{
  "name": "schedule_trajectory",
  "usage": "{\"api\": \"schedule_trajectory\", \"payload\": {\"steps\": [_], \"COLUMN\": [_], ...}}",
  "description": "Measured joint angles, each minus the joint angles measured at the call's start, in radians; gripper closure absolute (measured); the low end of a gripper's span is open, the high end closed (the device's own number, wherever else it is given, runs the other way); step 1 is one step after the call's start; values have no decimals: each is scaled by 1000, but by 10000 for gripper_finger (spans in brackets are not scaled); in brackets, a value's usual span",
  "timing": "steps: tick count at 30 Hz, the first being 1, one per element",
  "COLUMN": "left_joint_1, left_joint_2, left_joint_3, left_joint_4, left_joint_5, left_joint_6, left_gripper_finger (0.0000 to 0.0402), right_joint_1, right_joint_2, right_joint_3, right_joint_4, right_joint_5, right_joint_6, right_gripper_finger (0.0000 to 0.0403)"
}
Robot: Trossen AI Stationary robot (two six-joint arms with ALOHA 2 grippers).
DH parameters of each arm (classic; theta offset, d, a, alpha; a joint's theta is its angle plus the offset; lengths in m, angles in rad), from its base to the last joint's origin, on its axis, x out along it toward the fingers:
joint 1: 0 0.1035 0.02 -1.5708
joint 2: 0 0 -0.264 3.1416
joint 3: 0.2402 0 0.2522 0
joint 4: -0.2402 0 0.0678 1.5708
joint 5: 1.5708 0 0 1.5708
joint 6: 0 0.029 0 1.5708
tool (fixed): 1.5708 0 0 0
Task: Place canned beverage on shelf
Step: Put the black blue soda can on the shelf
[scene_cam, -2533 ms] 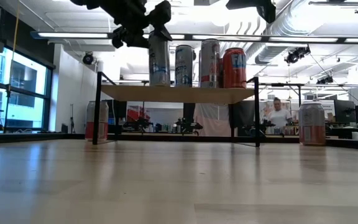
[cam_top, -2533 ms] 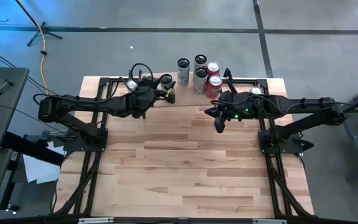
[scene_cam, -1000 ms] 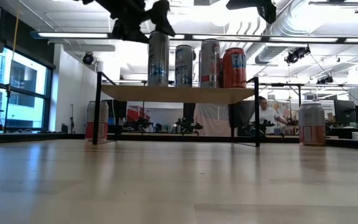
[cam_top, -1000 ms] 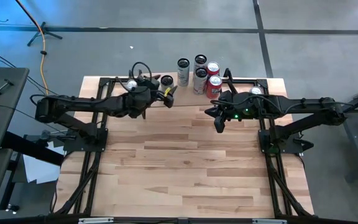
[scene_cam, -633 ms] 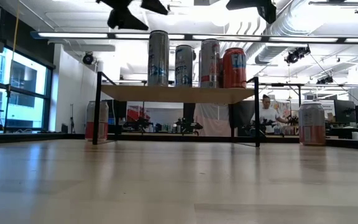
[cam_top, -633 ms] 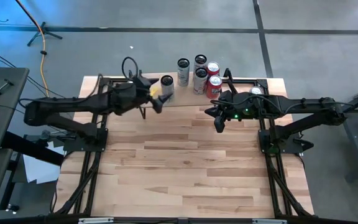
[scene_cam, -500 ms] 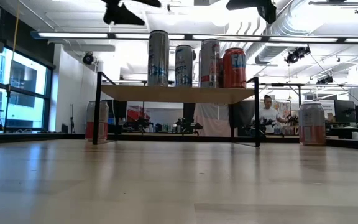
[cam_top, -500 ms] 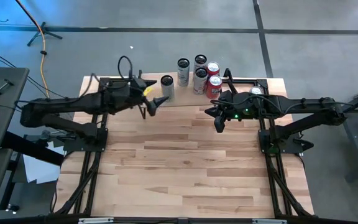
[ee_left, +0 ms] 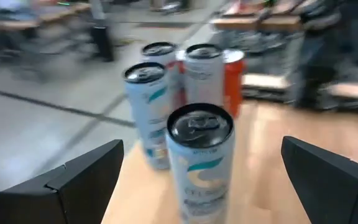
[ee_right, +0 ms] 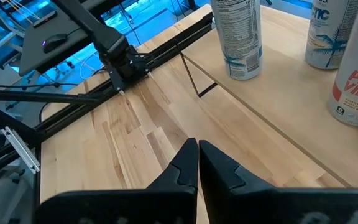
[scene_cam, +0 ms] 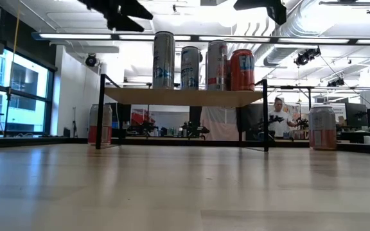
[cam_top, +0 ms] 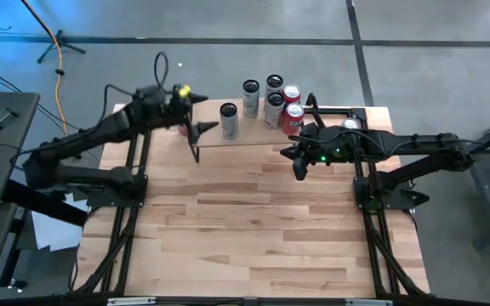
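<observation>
High view: overhead, straight down, far enough to take in the whole table (cam_top: 253, 221), both arms and the surrounding floor.

Low view: at tabletop height, level across the boards into the room; the shelf (scene_cam: 184, 97) stands mid-distance.

Left wrist view: close, looking forward and slightly down between 2 dark fingers (ee_left: 79, 180) at the cans (ee_left: 199, 158).

Right wrist view: close above the table, angled down past 2 fingers (ee_right: 185, 168) toward the shelf's edge.

Shared: all 4 views include the shelf or its cans; high and low views both cover shelf and table.
</observation>
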State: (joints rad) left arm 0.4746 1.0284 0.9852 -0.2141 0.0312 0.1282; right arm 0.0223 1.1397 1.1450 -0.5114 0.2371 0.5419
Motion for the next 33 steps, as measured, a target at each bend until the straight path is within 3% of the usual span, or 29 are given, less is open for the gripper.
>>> {"api": "schedule_trajectory", "payload": {"steps": [5,8,13,19,33], "left_joint_1": [235,306,339,332,275], "left_joint_2": [91,169,283,378,451], "left_joint_3": [0,0,0,0,0], "left_joint_4": [11,68,217,324,447], "left_joint_5": [501,679,728,897,905], "left_joint_6": [-14,-20,11,-71,-74], "left_gripper_finger": [6,6,6,6,13], "right_joint_1": [0,0,0,0,0], "right_joint_2": [0,0,0,0,0], "right_joint_3": [0,0,0,0,0], "right_joint_4": [0,0,1,1,0], "right_joint_5": [0,1,32,48,48], "right_joint_6": [0,0,16,27,27], "right_gripper_finger": [402,402,402,402,402]}}
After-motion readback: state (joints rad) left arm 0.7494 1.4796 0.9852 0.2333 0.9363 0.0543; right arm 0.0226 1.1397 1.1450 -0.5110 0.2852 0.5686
